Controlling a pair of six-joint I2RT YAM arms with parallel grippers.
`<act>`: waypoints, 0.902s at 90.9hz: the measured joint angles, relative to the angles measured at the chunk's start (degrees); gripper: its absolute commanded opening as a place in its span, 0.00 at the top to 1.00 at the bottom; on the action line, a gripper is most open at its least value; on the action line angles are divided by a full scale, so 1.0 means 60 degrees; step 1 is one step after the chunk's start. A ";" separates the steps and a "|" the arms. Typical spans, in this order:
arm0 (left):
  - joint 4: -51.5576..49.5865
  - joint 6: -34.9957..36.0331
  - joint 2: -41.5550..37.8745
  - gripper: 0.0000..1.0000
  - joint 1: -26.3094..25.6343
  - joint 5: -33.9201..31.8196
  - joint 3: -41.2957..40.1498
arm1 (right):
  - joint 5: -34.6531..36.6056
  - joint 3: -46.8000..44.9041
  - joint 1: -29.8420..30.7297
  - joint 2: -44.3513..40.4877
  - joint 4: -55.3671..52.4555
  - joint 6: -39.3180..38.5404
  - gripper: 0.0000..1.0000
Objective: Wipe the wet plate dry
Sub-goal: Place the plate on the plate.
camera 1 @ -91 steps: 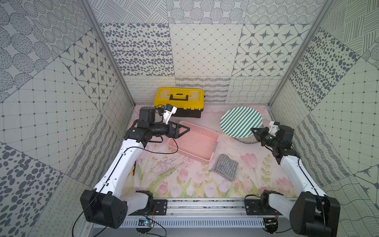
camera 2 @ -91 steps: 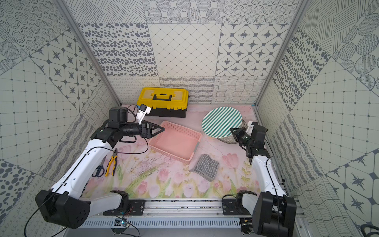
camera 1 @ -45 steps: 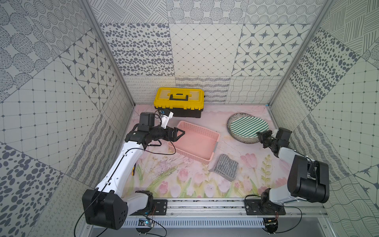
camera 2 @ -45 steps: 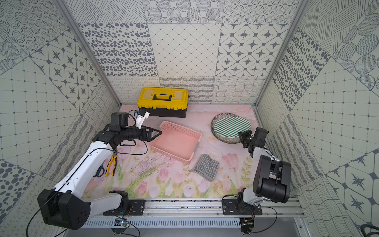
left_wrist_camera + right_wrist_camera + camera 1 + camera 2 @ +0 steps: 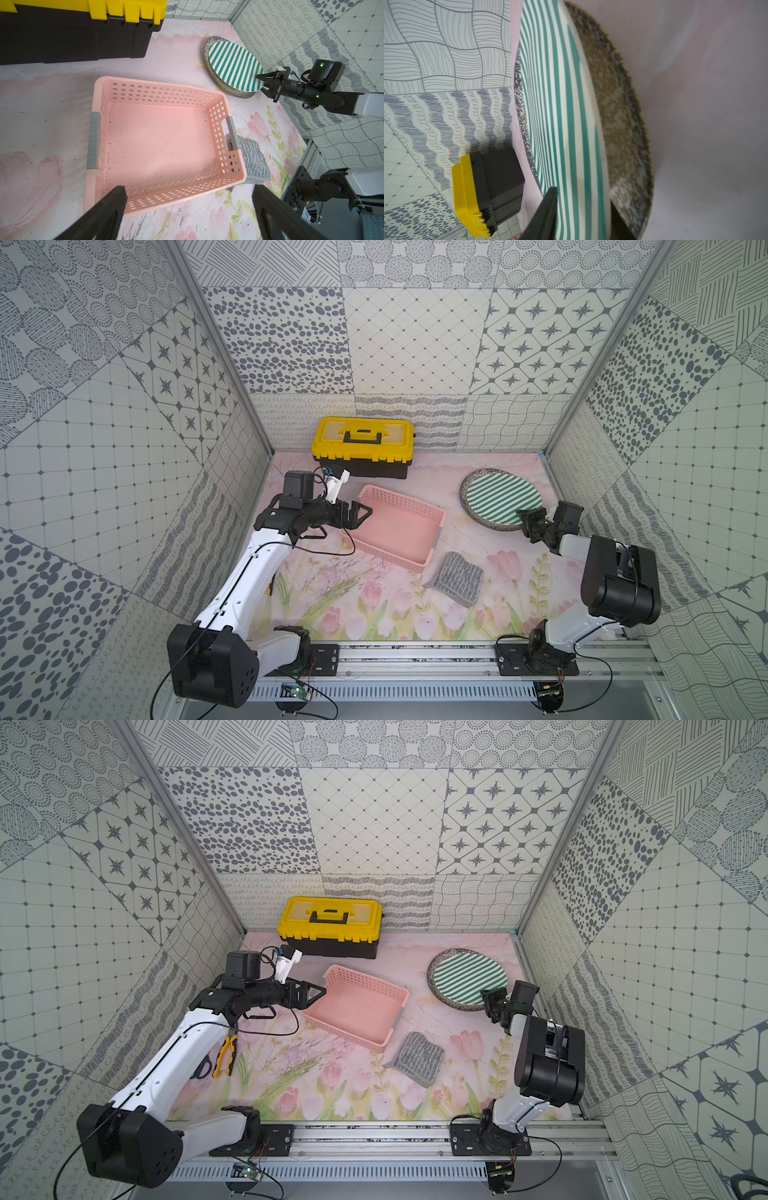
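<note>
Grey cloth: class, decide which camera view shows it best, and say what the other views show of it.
Both top views show the grey cloth whole and uncovered, lying beside the pink basket. The left wrist view catches only part of it, behind the basket's wall. The right wrist view misses it entirely.

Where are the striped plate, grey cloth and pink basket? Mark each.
striped plate [image 5: 503, 498], in a top view, striped face's middle
grey cloth [image 5: 455, 578], in a top view, its centre
pink basket [image 5: 395, 531], in a top view, bare floor
</note>
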 measured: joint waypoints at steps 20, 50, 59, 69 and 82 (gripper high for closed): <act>0.0022 0.0000 -0.0004 0.00 0.0000 -0.0004 -0.0055 | 0.0036 0.0135 0.0018 0.0175 -0.0226 -0.0324 0.44; 0.0018 0.0022 -0.0044 0.00 0.0000 -0.0182 -0.0087 | 0.0678 0.0444 0.0157 -0.0772 -0.1909 -0.1027 0.29; 0.0018 0.0080 -0.0109 0.00 0.0004 -0.0368 -0.0087 | 0.1020 0.0484 0.0164 -0.1246 -0.2677 -0.1253 0.29; 0.0029 0.0178 -0.0168 0.00 0.0004 -0.0681 -0.0124 | 0.1304 0.0488 0.0171 -0.1861 -0.3359 -0.1497 0.29; 0.0175 0.0393 -0.0186 0.00 0.0055 -0.1326 -0.0412 | 0.1512 0.0481 0.0200 -0.2932 -0.4120 -0.1931 0.29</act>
